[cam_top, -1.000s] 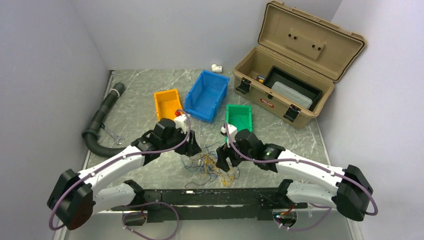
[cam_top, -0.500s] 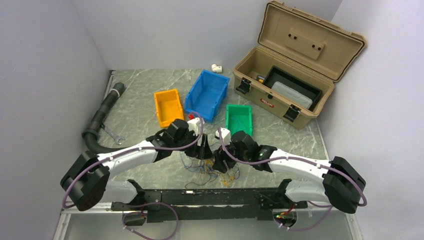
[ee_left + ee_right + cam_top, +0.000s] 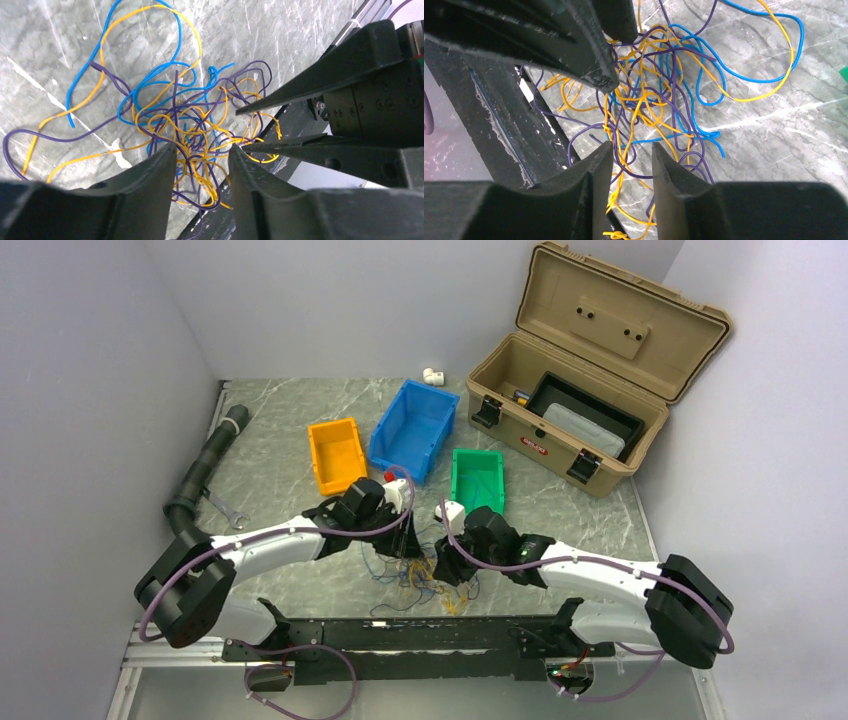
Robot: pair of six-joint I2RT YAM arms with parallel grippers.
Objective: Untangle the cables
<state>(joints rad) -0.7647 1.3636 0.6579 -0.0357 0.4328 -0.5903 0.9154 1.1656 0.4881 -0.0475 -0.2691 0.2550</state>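
The cables (image 3: 425, 575) lie in one loose heap on the tabletop (image 3: 280, 430), on the near side of the green bin (image 3: 478, 476) and slightly to its left. We judge them feather-light, limp and a little springy (blue, yellow-orange and purple strands looped through one another). A pull on one will likely drag the whole knot, and they look thin enough to slip from a slack pinch. We would take hold at the fringe, where blue and yellow strands swing out toward the bin, not in the dense middle, and let the other arm pin the rest. The wrist views show the left jaws and the right jaws both part-open, with a clear gap between the fingers and strands running through it, nothing clamped. A second ago the two stood apart on either side of the heap. Now both arms have swung inward and the jaws dip into it almost tip to tip, while the heap itself has barely shifted from its spot near the bin
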